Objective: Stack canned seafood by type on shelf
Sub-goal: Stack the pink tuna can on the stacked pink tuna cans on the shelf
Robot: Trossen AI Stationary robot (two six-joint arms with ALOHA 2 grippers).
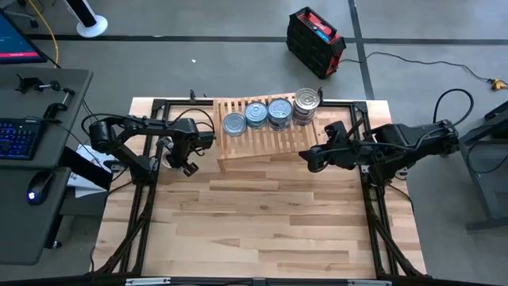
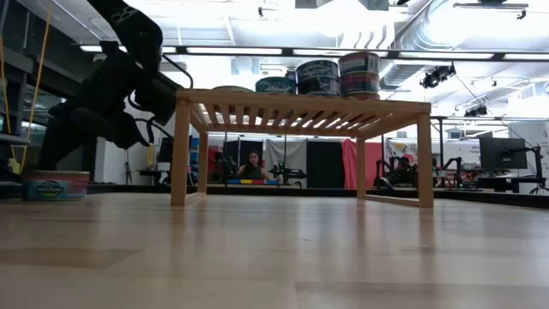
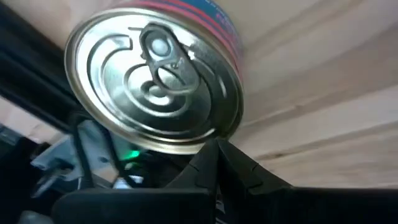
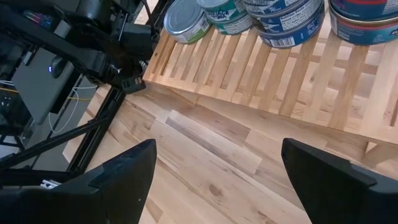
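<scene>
A tin of canned seafood with a silver pull-ring lid and a red-and-blue label stands on the table near its left edge. My left gripper slants down at it, its fingers together at the tin's near rim. In the high view the arm hides part of the tin. The shelf stands at the far middle with several tins in a row on its slats, some stacked. My right gripper hangs open above the table by the shelf's right front corner. My left gripper's shut fingertips stand right at the rim of the tin's lid, coming from above at a slant. I cannot tell whether they touch it. The tin stands upright on the table.
Black frame bars run along the table's left and right sides. A desk with a keyboard stands beyond the left edge. Bare wooden tabletop stretches from the shelf toward the near edge.
</scene>
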